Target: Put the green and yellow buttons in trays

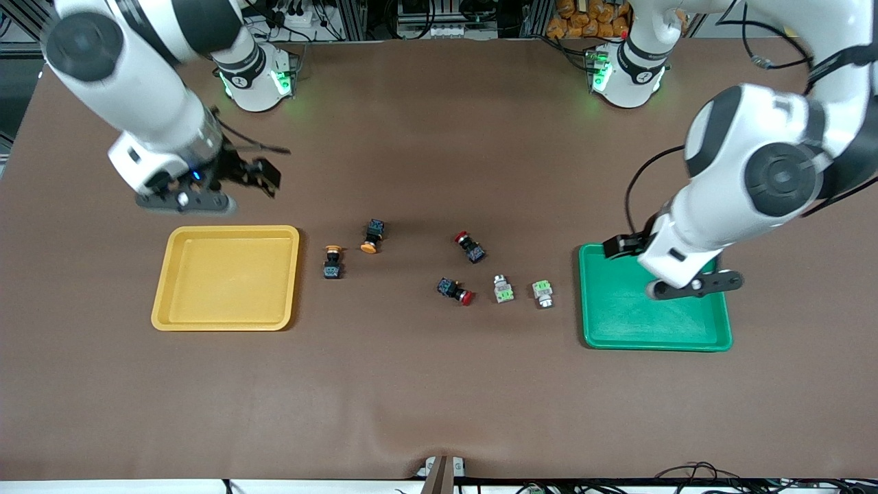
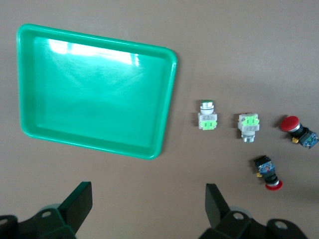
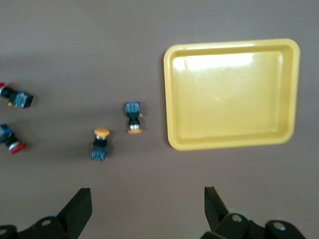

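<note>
Two yellow-capped black buttons lie beside the empty yellow tray. Two light-green buttons lie beside the empty green tray. My right gripper is open and empty, up over the table just past the yellow tray's rim on the robots' side. Its wrist view shows the yellow tray and both yellow buttons. My left gripper is open and empty, over the green tray's corner. Its wrist view shows the green tray and both green buttons.
Two red-capped black switches lie mid-table between the yellow and green buttons. They also show in the left wrist view. The brown table top is smooth near its front edge.
</note>
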Available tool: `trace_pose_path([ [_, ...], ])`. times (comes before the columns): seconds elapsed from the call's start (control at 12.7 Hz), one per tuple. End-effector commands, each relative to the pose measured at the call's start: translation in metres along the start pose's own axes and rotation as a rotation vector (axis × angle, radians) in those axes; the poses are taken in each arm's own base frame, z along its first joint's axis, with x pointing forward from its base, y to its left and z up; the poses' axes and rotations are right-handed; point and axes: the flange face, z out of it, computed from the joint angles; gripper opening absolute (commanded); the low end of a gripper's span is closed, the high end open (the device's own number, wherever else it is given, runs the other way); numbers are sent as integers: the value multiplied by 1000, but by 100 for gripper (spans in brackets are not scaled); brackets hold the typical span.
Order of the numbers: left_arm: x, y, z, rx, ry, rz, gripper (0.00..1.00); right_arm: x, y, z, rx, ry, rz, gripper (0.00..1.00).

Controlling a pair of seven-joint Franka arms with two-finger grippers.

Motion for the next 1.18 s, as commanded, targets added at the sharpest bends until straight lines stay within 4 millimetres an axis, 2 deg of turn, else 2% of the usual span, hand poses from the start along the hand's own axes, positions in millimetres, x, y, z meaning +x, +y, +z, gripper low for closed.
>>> trace_pose_path([
  [0.0, 6, 11, 37, -12, 1, -26, 100, 18, -24, 68, 31, 8, -15, 100],
  [0.16, 11, 27, 65, -8, -6, -30, 100, 27, -29, 114, 52, 39, -15, 100],
  [0.39, 20, 49, 114, -9, 1, -59, 100, 20, -34, 156, 66, 73, -26, 100],
  [0.78, 21, 84, 181, -11, 5, -99, 100, 1, -41, 196, 69, 100, -44, 100],
  [1.1, 25, 92, 215, -6, 23, -154, 100, 0, -36, 239, 86, 126, -40, 100],
])
